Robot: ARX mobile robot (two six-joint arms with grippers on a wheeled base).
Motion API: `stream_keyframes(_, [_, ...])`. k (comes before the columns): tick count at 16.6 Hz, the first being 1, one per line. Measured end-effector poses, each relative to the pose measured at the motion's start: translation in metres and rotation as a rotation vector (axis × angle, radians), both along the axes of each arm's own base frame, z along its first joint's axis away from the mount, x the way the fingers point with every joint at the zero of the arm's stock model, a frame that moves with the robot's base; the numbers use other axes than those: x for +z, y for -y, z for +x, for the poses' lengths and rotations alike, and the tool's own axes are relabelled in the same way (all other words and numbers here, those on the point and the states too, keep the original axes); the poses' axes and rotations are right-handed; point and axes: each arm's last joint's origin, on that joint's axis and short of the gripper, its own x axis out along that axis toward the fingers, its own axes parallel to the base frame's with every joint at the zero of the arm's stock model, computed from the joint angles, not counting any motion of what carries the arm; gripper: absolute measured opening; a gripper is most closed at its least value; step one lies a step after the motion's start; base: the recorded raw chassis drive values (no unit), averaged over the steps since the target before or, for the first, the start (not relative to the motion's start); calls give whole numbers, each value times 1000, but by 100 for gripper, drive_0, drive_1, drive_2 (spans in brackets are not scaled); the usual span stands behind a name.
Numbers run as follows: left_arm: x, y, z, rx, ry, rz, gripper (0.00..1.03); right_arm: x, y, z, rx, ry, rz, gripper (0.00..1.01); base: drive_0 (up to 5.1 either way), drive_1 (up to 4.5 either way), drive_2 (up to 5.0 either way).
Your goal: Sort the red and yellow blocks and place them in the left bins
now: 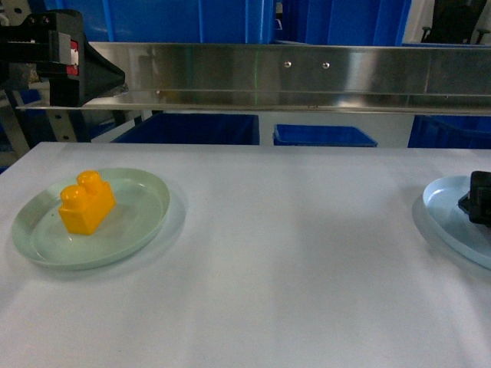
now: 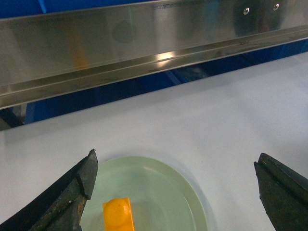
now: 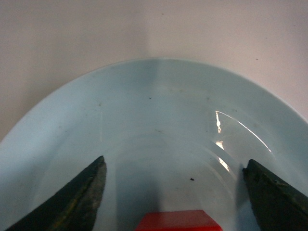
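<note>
An orange-yellow block (image 1: 86,203) with two studs lies on a pale green plate (image 1: 146,222) at the table's left. My left gripper (image 2: 176,160) hangs open above and behind it, fingers spread wide, and the block (image 2: 118,215) shows low between them. My right gripper (image 3: 173,166) is open low over a pale blue plate (image 3: 154,106), with the edge of a red block (image 3: 178,220) between its fingers. In the head view this gripper (image 1: 479,198) is at the right edge. Bright-blue bins (image 1: 192,129) (image 1: 324,136) stand beyond the table's far edge.
A long stainless steel rail (image 1: 291,77) crosses above the table's far edge, with more blue crates (image 1: 230,19) behind it. My left arm's black body (image 1: 69,57) hangs near the rail at the upper left. White table surface (image 1: 299,253) lies between the two plates.
</note>
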Motion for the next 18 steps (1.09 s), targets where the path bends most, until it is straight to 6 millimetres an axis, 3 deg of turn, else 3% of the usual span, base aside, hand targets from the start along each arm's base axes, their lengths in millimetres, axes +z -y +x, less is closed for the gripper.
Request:
stream_keyframes(6, [0, 0, 0, 0, 0, 0, 98, -2, 2, -2, -5, -30, 4, 29, 0, 0, 0])
stream_keyframes(17, [0, 0, 0, 0, 0, 0, 98, 9, -9, -3, 3, -7, 20, 28, 0, 0, 0])
stream_keyframes(18, [0, 0, 0, 0, 0, 0, 98, 66, -26, -12, 32, 124, 38, 28, 0, 0, 0])
